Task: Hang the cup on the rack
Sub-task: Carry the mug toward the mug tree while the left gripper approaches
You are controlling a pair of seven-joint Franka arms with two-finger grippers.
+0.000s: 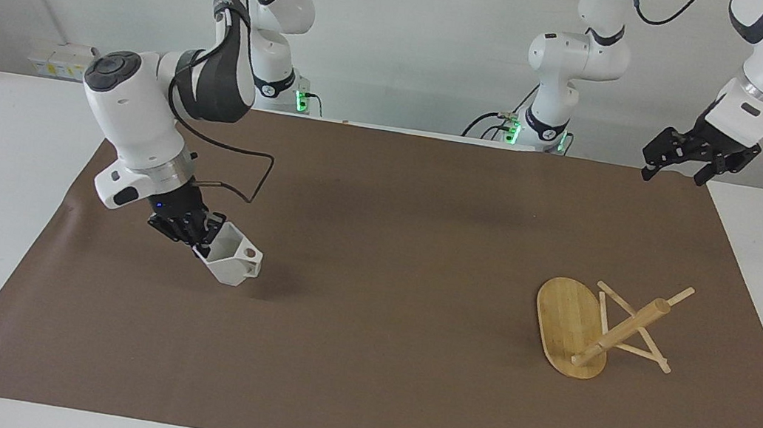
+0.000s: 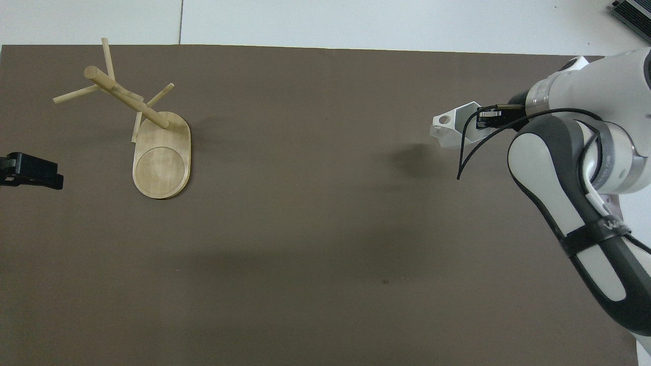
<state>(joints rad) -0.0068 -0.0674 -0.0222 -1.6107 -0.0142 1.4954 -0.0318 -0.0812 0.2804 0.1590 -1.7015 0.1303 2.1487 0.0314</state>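
Standing by the table, this is what meets the eye
Right gripper (image 1: pixel 199 239): clamped on the rim wall of the cup (image 1: pixel 231 262), carrying it tilted and lifted clear of the brown mat (image 1: pixel 371 392) at the right arm's end of the table
Cup: white, faceted, its open mouth turned up and sideways, the blocky handle with its round hole pointing toward the middle of the table; nothing to be seen inside it
Rack (image 1: pixel 600 328): at the left arm's end of the mat, well apart from the cup, its oval base flat on the mat, its post rising from the end of the base farther from the robots; nothing hangs on any peg
Left gripper (image 1: pixel 677 170): waiting in the air over the middle of the mat's left edge, its fingers spread wide and holding nothing
Facing view alone: the gap of air under the cup, both arm bases by the wall, and the whole of the left gripper
Overhead view alone: the cup's shadow lying on the mat apart from the cup (image 2: pixel 454 124), the round recess sunk into the base of the rack (image 2: pixel 161 152), and the right gripper (image 2: pixel 483 118) at the cup's rim; of the left gripper (image 2: pixel 31 171) only a black tip at the edge
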